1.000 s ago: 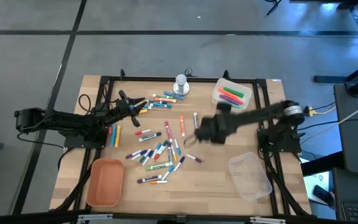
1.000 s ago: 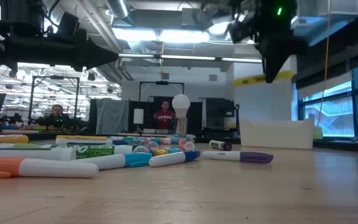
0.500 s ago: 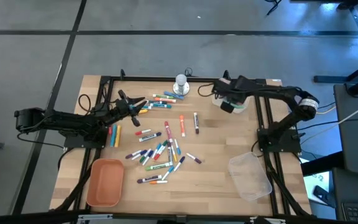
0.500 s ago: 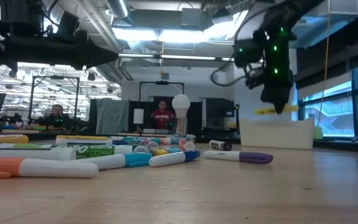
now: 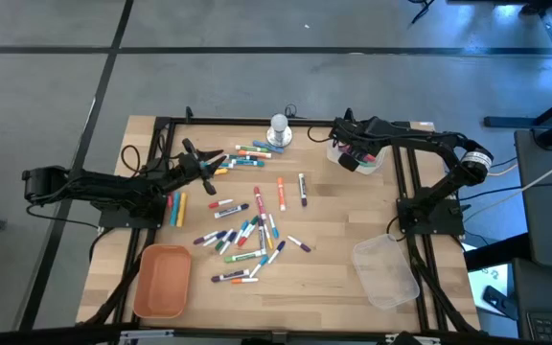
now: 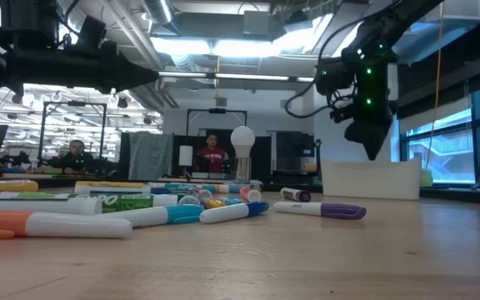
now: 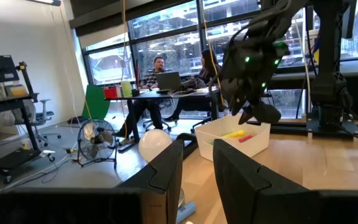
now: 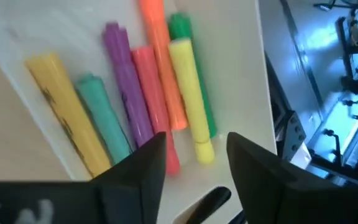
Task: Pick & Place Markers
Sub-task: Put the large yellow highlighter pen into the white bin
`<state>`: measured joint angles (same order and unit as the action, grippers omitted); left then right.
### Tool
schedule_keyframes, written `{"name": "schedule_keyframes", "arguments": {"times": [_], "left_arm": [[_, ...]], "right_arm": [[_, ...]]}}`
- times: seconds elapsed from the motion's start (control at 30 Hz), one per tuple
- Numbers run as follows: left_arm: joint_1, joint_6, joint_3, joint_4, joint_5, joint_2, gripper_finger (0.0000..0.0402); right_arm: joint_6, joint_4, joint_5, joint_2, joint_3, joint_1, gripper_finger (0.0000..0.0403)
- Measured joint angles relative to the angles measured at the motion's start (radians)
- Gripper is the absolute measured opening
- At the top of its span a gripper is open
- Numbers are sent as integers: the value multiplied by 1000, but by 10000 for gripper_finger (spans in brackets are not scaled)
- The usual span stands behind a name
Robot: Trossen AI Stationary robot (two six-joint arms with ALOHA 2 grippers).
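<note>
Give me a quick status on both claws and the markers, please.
Right claw open over the white bin, nothing held. Yellow marker lies in the bin. Left claw idle at the pile's edge. Loose markers remain; nothing blocking.

Markers (image 5: 242,235) scattered flat mid-table; several thick coloured ones (image 8: 148,93) lying in white bin (image 5: 377,144).

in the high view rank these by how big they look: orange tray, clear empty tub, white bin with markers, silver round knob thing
1. clear empty tub and orange tray: look about alike, too close to rank
2. white bin, partly hidden under the right gripper
3. silver round knob, clearly smallest
</note>
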<state>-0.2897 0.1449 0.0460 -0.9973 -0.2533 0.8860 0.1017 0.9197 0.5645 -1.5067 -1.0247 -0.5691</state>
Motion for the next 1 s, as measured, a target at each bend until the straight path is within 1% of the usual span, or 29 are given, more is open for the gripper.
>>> {"name": "schedule_keyframes", "arguments": {"times": [0.1,0.13,0.27,0.43,0.5,0.57,0.67,0.8,0.87,0.93,1.0], "left_arm": [[0,-1,0,7,17,0,86],[0,-11,0,10,24,0,86],[0,-116,0,47,-7,0,86],[0,-168,0,181,7,0,86],[0,-182,0,219,37,0,86],[5,-196,0,258,98,0,86],[25,-198,0,269,147,0,86],[76,-205,21,304,170,0,90],[112,-213,52,368,143,2,98],[153,-219,84,427,82,19,111],[191,-227,113,448,11,54,126]], "right_arm": [[90,-18,-41,40,-7,47,181],[123,-56,-53,60,5,70,182],[163,-341,-108,143,100,188,180],[265,-694,-200,198,202,328,179],[288,-791,-225,196,221,376,179],[275,-860,-255,190,226,418,179],[191,-884,-275,181,211,460,179],[73,-905,-270,181,173,481,179],[51,-908,-270,181,170,482,177],[56,-907,-271,181,170,482,175],[90,-908,-270,179,170,482,172]]}}
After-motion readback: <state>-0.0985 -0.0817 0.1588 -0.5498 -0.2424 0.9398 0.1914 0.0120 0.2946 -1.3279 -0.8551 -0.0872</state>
